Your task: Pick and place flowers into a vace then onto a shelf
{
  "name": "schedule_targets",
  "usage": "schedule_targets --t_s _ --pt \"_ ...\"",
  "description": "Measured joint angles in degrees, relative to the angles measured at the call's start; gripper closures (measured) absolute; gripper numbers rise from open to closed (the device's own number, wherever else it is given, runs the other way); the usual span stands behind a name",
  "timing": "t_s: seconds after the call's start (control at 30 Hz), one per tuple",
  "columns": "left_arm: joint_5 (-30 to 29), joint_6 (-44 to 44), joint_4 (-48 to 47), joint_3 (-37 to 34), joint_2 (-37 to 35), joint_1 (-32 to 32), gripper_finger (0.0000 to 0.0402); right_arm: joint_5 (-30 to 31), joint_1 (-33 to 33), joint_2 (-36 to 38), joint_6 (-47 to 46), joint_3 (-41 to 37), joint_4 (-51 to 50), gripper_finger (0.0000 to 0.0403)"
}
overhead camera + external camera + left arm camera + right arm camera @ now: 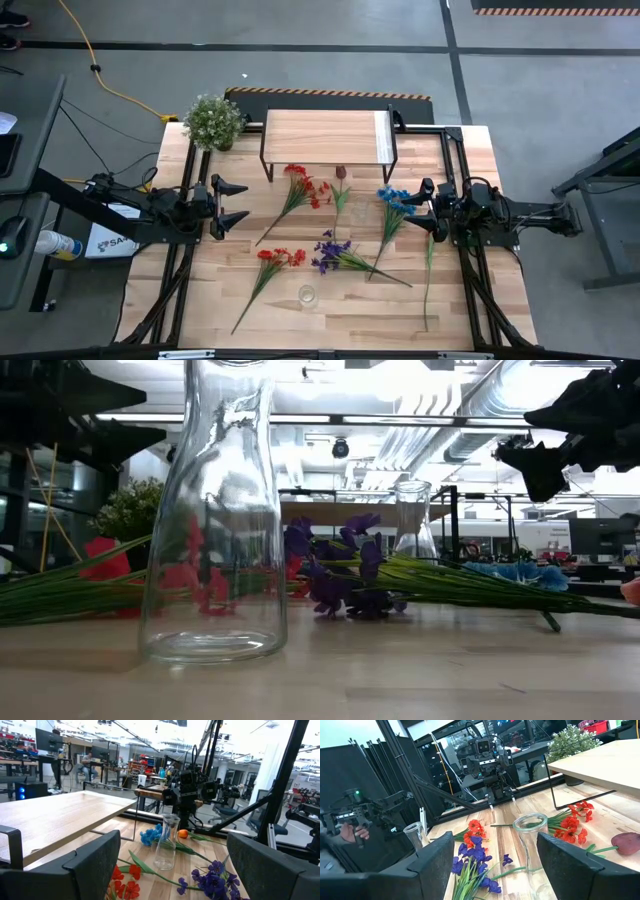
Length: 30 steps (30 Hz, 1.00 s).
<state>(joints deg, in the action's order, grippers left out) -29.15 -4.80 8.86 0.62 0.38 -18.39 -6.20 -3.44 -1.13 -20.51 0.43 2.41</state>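
Nothing held: left pincer (238, 203) spread wide at the left of the counter (470, 310), right pincer (421, 208) parted at the right, over the blue flower (393, 199).

Flowers loose on the counter, all lying flat in front of the shelf (322, 136): red (300, 186), maroon (340, 173), purple (328, 252), blue, orange, a second red (279, 257). Long axes mostly run from blooms nearer the shelf to stems toward the front edge; the purple stem slants toward the front right.

Two clear vases: one mid-counter (359, 208), one at the front (307, 295).

Risks, as judged: snagging crossed neighbouring stems when lifting; a thin stem slipping or swinging; tipping a light vase while threading a stem into the narrow neck.
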Motion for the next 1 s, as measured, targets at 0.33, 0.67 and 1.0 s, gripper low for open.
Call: schedule_targets --t_s 0.33,0.67,1.0 --pt "-2.4 -18.0 1.3 1.6 0.1 0.0 0.0005 -0.1 0.0 0.0 -0.5 0.0 3.7 0.0131" --pt "2.8 -17.3 1.7 9.9 0.0 0.0 0.0005 -0.2 0.0 0.0 -2.3 0.0 42.0 0.0131" --pt "12.3 -16.5 -10.3 27.0 13.5 0.0 0.0005 -0.1 0.0 -0.1 1.0 1.1 53.6 0.0132"
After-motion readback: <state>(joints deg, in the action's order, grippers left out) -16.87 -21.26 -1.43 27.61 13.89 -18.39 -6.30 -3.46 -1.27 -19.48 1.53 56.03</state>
